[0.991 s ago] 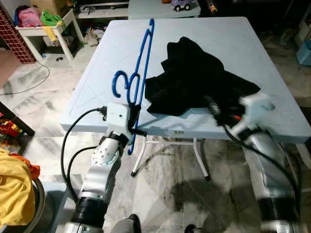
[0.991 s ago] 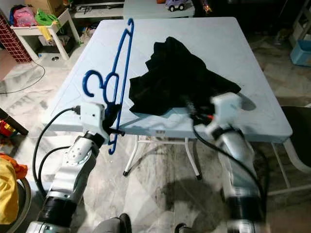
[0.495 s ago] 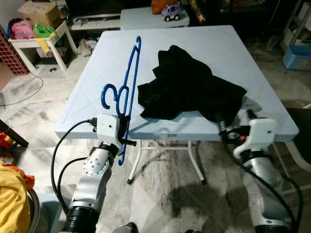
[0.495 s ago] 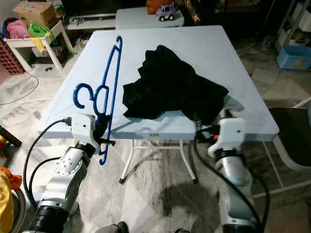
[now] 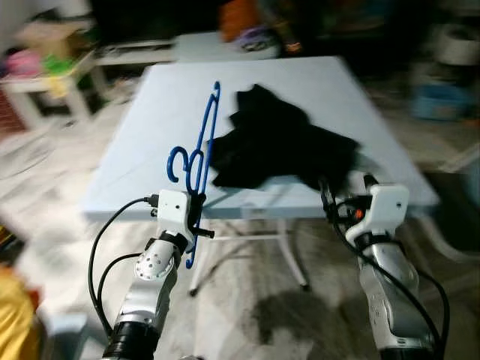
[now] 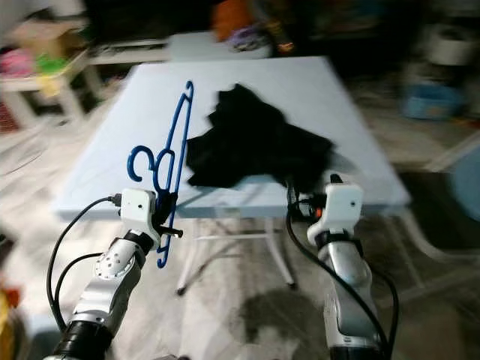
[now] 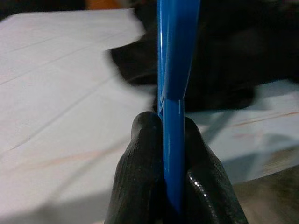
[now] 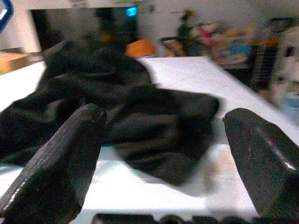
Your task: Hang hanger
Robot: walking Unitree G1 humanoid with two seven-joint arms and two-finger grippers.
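A blue plastic hanger (image 5: 201, 142) stands upright over the front left of the light blue table (image 5: 142, 112), its hook toward the left. My left gripper (image 7: 170, 126) is shut on the hanger's lower bar (image 7: 176, 56), just in front of the table's edge. A crumpled black garment (image 5: 277, 146) lies on the table's middle and front right. My right gripper (image 5: 328, 196) is open at the front right edge, its fingers (image 8: 70, 154) pointing at the garment (image 8: 140, 116) without touching it.
The views are blurred. A second pale table (image 5: 217, 41) with toys stands behind. A small white table (image 5: 45, 71) with coloured things is at the back left. A blue bin (image 5: 431, 97) sits at the right. The folding table's legs (image 5: 292, 259) stand on marble floor.
The camera has shifted and the picture has blurred. My right gripper has drawn back from the garment to the table's front edge. My left gripper still holds the hanger.
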